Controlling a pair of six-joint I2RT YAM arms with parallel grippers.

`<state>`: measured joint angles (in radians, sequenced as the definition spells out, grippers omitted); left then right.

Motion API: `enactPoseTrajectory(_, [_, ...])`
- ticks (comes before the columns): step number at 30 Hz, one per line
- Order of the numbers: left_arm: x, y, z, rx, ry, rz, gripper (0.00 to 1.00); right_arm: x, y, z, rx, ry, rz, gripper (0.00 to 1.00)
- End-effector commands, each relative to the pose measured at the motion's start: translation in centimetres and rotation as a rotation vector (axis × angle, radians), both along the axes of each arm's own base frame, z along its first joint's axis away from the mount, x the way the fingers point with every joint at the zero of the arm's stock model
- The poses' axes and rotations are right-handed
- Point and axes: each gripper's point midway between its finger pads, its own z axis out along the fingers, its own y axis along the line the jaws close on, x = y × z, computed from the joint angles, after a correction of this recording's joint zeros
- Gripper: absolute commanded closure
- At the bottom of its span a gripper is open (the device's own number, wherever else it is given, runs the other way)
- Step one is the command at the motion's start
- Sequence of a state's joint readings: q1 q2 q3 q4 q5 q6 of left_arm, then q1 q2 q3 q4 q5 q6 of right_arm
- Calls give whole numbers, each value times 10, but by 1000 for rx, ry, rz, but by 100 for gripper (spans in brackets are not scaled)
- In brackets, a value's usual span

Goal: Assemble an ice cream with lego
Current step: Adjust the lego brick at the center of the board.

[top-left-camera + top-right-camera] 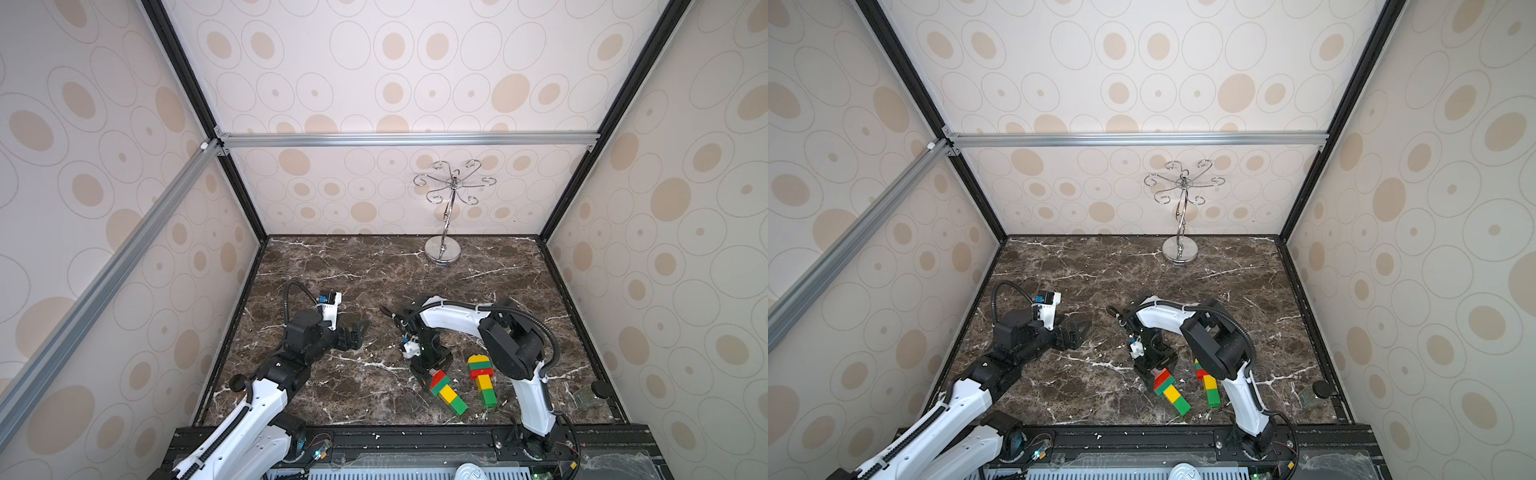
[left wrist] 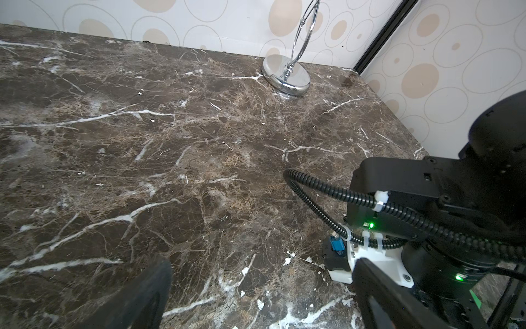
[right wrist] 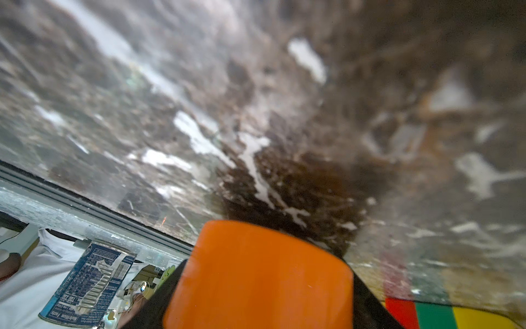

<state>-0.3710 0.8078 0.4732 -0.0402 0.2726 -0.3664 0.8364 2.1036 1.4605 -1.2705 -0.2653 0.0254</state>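
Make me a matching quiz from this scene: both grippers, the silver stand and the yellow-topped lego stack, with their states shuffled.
1 left gripper
2 right gripper
3 silver stand
4 yellow-domed lego stack

A lying flat, ungripped
B jaws closed on the orange-domed lego stack
C jaws open, empty
D upright at the far back

Pairs: 1-C, 2-B, 3-D, 4-A

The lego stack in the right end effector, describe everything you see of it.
The lego stack is a short column of glossy plastic: an orange dome at one end, then red, green and yellow bricks. It points slantwise toward the front edge of the marble table, its dome end clamped in the right end effector. Whether it rests on the table is unclear. A second stack lies beside it, not touching.
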Motion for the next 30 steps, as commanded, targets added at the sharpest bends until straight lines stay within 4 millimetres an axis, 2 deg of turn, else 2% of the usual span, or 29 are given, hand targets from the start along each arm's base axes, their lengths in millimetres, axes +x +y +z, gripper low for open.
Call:
enactPoseTrajectory(1, [1, 0, 7, -23, -18, 3, 0, 6, -3, -2, 5, -38, 8, 30])
enactPoseTrajectory(6, [1, 1, 8, -23, -20, 4, 0, 8, -3, -1, 8, -58, 7, 23])
enactPoseTrajectory(14, [1, 1, 8, -22, -22, 6, 0, 12, -3, 1, 12, -89, 6, 20])
enactPoseTrajectory(23, [2, 1, 8, -23, -25, 5, 0, 24, -4, 10, 17, -210, 2, 14])
enactPoseTrajectory(30, [2, 0, 9, -25, -26, 4, 0, 22, -3, 8, 17, -275, -11, 8])
